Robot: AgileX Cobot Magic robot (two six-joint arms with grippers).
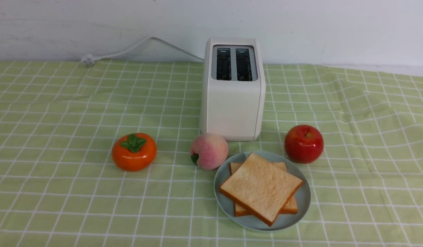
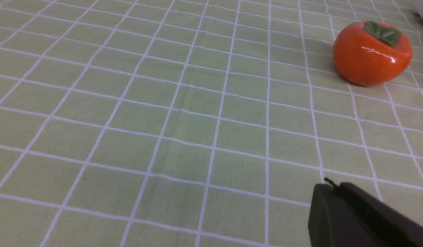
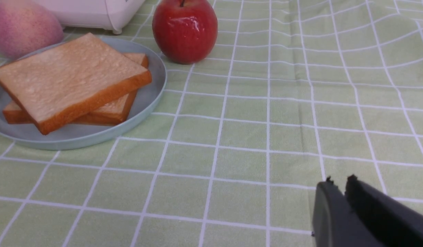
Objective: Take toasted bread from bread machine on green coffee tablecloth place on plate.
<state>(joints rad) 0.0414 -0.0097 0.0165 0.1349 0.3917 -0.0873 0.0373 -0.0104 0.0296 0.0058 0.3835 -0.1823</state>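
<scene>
Two slices of toasted bread lie stacked on the plate point(image 1: 305, 199), the upper slice point(image 1: 261, 187) turned askew over the lower one point(image 1: 289, 206). The bread machine point(image 1: 232, 103) stands just behind on the green coffee tablecloth point(image 1: 60, 103), and both its slots look empty. In the right wrist view the toasted bread point(image 3: 67, 75) and plate point(image 3: 148, 97) sit well away from my right gripper point(image 3: 338, 180), which hangs over bare cloth, open by a narrow gap and empty. My left gripper point(image 2: 331, 185) is shut with nothing in it, over bare cloth. Neither arm shows in the front view.
An orange persimmon point(image 1: 134, 151) sits left of the plate and also shows as the persimmon point(image 2: 371, 53). A peach point(image 1: 209, 151) touches the plate's far-left rim. A red apple point(image 1: 304, 143) stands at its far right. A white cord point(image 1: 122, 51) runs from the bread machine to the back left.
</scene>
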